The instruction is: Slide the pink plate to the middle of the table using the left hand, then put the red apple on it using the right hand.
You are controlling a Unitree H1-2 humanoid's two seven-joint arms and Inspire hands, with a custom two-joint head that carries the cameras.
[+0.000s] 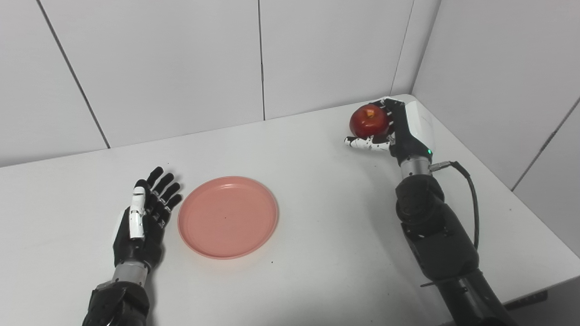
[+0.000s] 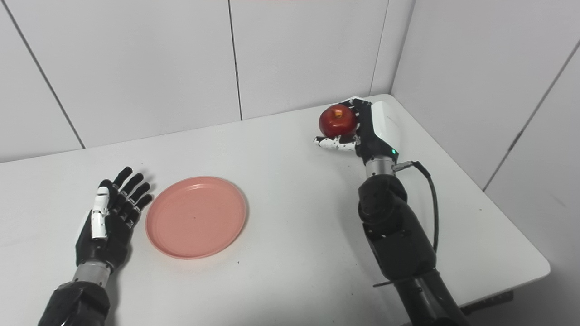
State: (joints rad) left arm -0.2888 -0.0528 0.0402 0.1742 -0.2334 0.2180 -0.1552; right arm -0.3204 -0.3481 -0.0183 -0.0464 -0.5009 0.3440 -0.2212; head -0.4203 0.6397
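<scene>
Right hand (image 1: pixel 398 131) at 2 o'clock on the table (image 1: pixel 317 203), near the far corner, fingers wrapped round the red apple (image 1: pixel 369 121), stem end up. Left hand (image 1: pixel 142 222) at 8 o'clock, fingers spread, holding nothing, just beside the pink plate (image 1: pixel 228 217). Plate flat on the table, left of centre, nothing on it. Apple and plate well apart.
</scene>
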